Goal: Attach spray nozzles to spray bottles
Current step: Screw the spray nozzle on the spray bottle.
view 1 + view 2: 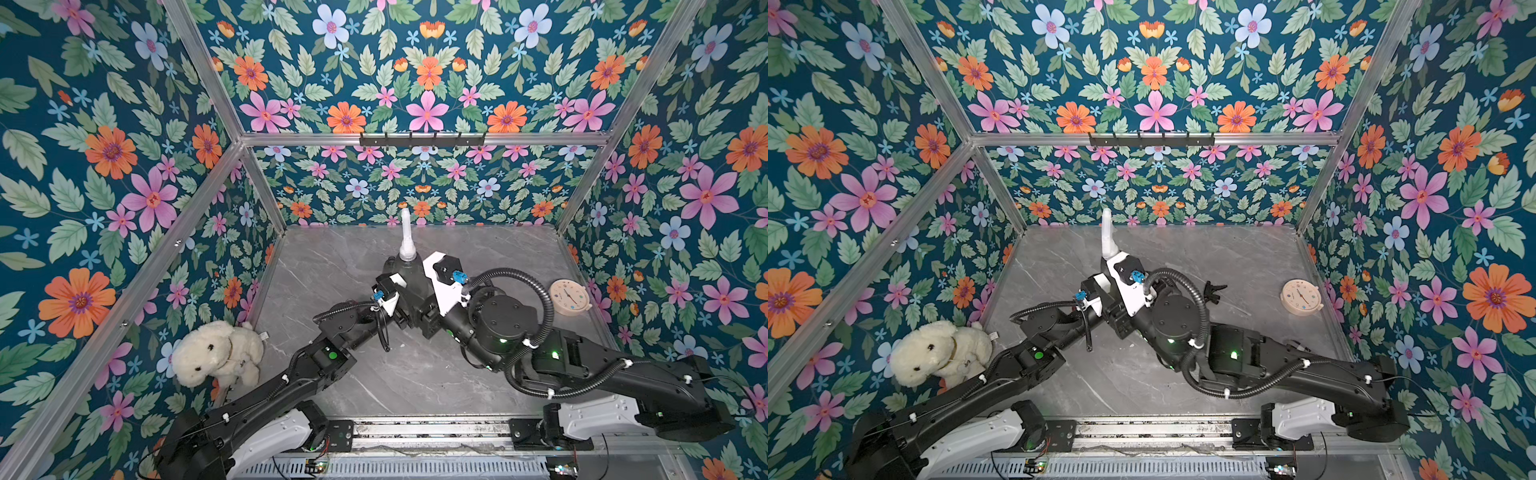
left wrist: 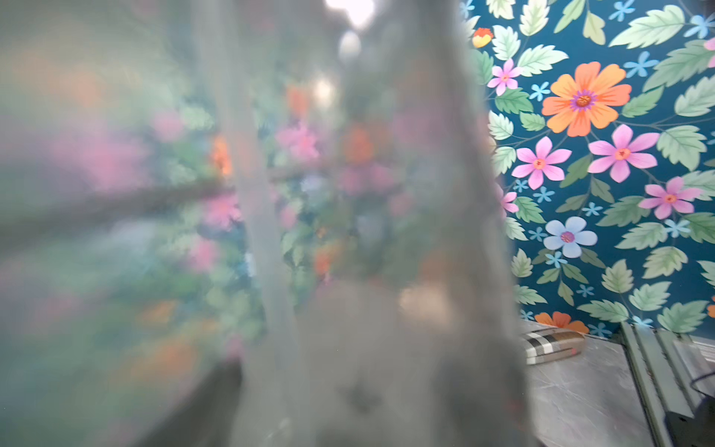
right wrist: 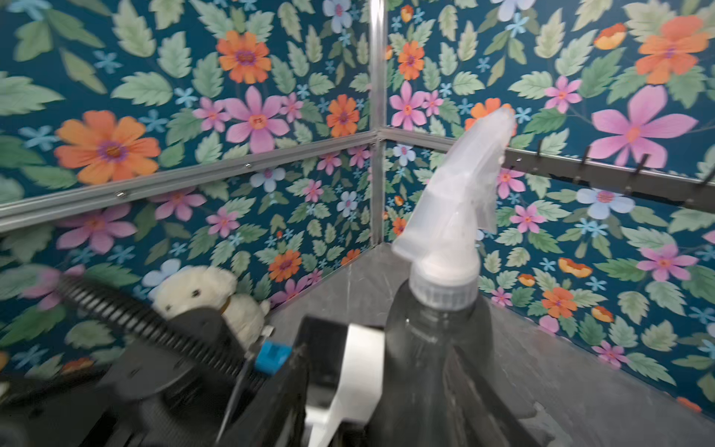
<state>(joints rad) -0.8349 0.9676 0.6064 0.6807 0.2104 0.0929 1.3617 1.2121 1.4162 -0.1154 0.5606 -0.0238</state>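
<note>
Spray nozzle: translucent white, trigger head upright, its ribbed collar seated over the neck of the smoky-grey spray bottle. Whether the thread is fully home is not shown.

The bottle stands upright near the middle of the grey bench, toward the rear wall, between the two wrists in both top views.

Left claw: part-open and set about the bottle's body, by all appearance clamped on it (the bottle fills the left wrist view as a blur, so the fingers themselves are hidden).

Right claw: just beside the bottle's shoulder, below the collar. Its jaws show in the right wrist view, spread apart, one at the bottle's left and one at its right front; whether they hold it can't be told.

Bystanders, well apart from the work: a cream plush toy in the near left corner, and a round clock lying by the right wall.

Hazards, as judged:
(a) A collar that has caught the thread askew would jam when turned, or sit loose and lift off with the head. The cause would be a turn begun with the collar not level.
(b) The cone is smooth and tapering, so turning force at the collar may spin or slide the bottle within the left claw's hold.
(c) A sideways push from the right claw, high on the neck, could tip the tall bottle.
</note>
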